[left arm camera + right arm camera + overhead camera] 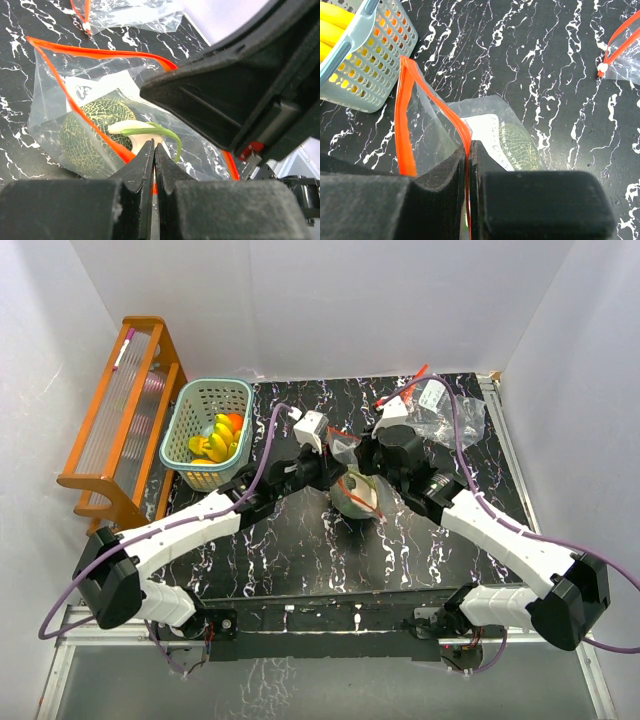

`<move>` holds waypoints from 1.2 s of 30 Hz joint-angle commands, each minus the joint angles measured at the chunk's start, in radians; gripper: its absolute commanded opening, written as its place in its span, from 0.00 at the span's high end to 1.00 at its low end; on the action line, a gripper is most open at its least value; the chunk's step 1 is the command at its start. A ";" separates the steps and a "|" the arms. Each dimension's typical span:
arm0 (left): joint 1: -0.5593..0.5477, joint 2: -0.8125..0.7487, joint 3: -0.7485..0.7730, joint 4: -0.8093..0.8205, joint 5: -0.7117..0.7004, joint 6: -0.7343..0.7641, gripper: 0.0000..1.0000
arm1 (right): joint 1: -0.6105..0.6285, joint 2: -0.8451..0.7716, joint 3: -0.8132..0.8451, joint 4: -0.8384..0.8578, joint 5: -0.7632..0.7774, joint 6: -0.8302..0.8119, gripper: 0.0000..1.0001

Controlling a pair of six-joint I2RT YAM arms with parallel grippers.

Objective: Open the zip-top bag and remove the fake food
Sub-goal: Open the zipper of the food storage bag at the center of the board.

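Note:
A clear zip-top bag (350, 478) with an orange zip strip (100, 52) is held up mid-table between both grippers. Its mouth gapes, with the two orange strips apart in the right wrist view (402, 115). Inside is fake food: a green netted toy melon (92, 132) with a pale stem, which also shows in the right wrist view (517, 147) and from above (355, 504). My left gripper (154, 147) is shut on one side of the zip edge. My right gripper (468, 147) is shut on the other side. From above they face each other, left (325, 468) and right (368, 462).
A teal slatted basket (213, 383) at the back left holds a yellow banana bunch (213, 440) and an orange (233, 422); its corner shows in the right wrist view (375, 65). An orange wooden rack (125, 410) stands left of it. Empty clear bags (440, 405) lie at the back right.

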 commanded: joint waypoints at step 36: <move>-0.013 0.130 -0.040 -0.004 0.016 -0.142 0.33 | 0.002 -0.101 -0.052 0.058 0.025 0.035 0.92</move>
